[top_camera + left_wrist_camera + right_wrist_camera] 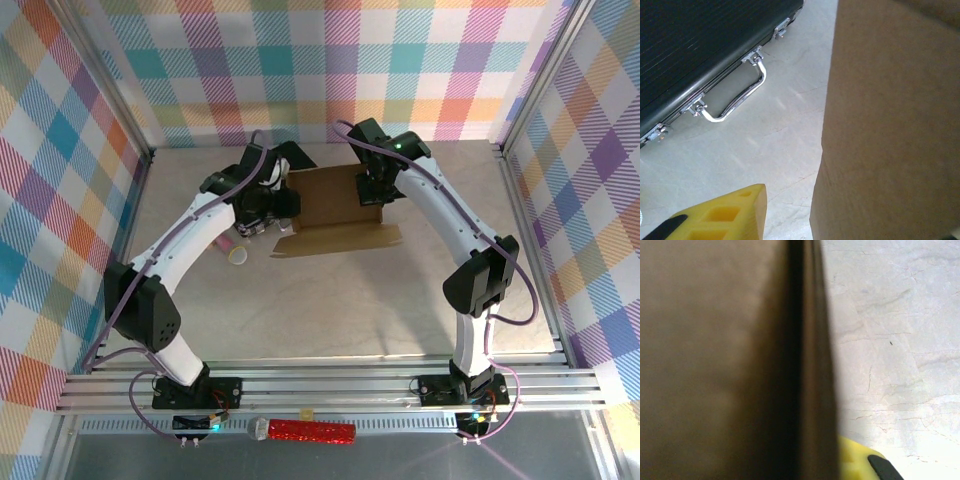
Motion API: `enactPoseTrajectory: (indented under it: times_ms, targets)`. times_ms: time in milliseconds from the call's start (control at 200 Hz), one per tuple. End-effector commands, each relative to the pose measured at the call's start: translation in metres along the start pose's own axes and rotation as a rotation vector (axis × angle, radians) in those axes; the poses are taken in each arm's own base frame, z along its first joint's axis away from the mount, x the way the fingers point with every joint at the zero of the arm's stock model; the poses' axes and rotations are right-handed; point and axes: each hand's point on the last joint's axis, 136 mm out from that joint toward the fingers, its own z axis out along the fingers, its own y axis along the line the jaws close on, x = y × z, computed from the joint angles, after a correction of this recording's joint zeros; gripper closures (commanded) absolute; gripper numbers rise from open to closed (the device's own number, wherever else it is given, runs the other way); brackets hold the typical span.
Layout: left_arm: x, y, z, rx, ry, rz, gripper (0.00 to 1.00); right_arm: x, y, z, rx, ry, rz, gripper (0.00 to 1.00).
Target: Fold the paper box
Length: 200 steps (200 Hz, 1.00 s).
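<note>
The paper box (333,198) is brown cardboard, partly raised at the far middle of the table, with a flap (340,240) lying flat toward me. My left gripper (280,207) is at its left wall. In the left wrist view one yellow finger (727,215) stands clear of the cardboard wall (890,130) with bare table between them; the other finger is hidden behind the wall. My right gripper (373,192) is at the box's right wall. In the right wrist view it (812,465) is shut on the doubled cardboard wall (812,365), a yellow finger (857,465) pressed against it.
A black hard case (695,50) with a metal handle (740,97) lies on the table just left of the box. A pink-and-white object (229,243) and a small roll (240,257) lie beside the left arm. A red glittery microphone (300,431) rests on the near rail.
</note>
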Motion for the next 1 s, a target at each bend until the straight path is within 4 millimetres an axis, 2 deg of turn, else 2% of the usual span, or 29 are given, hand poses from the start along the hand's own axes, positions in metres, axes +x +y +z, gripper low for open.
enactPoseTrajectory:
  times_ms: [0,255,450,550,665,890,995]
  targets:
    - [-0.008,0.006,-0.017,0.008,-0.059,0.017,0.6,-0.002,-0.024,-0.017,0.073,-0.028,0.03,1.0]
    - [-0.011,-0.01,-0.032,0.114,-0.122,0.048,0.44,-0.002,-0.023,-0.018,0.074,-0.029,0.03,1.0]
    - [-0.019,-0.029,-0.05,0.283,-0.207,0.033,0.42,-0.002,-0.024,-0.018,0.076,-0.03,0.034,1.0]
    - [-0.02,-0.028,-0.058,0.309,-0.231,0.013,0.41,-0.002,-0.025,-0.02,0.076,-0.033,0.042,1.0]
    - [-0.016,-0.022,-0.051,0.315,-0.203,-0.006,0.41,-0.003,-0.024,-0.024,0.064,-0.043,0.048,1.0]
    - [-0.015,-0.033,-0.031,0.337,-0.15,0.014,0.4,-0.002,-0.02,-0.026,0.048,-0.043,0.053,1.0]
    - [-0.013,-0.032,-0.019,0.289,-0.128,0.037,0.4,-0.002,-0.02,-0.027,0.04,-0.046,0.058,1.0]
